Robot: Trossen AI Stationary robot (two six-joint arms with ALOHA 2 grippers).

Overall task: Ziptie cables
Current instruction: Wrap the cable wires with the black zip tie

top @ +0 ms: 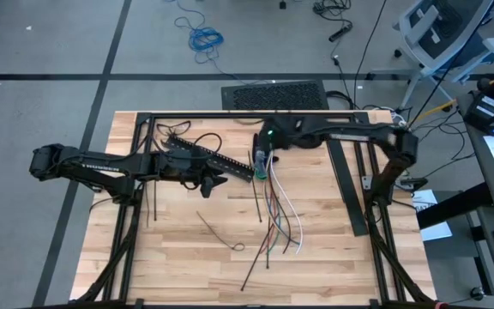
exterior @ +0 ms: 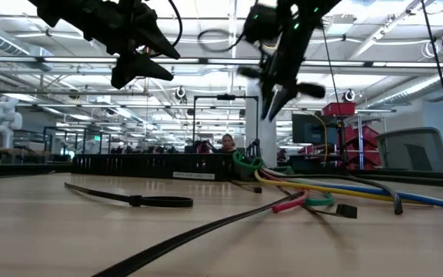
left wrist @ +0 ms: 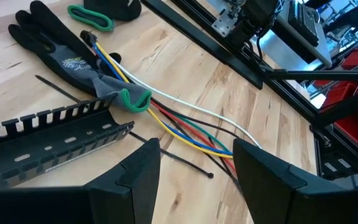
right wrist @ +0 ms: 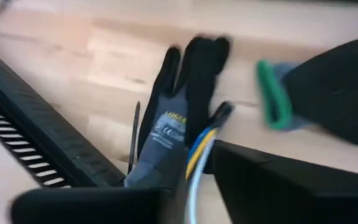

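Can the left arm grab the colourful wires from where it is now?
Probably yes. The left tool hangs open above the table beside the slotted rail, and the wires lie uncovered just past it. Only their far end rests on the glove, near the right tool.

cables (left wrist: 185, 127): white, red, green, yellow, blue | glove (left wrist: 67, 56): black-grey, green cuff | rail (left wrist: 48, 134): black
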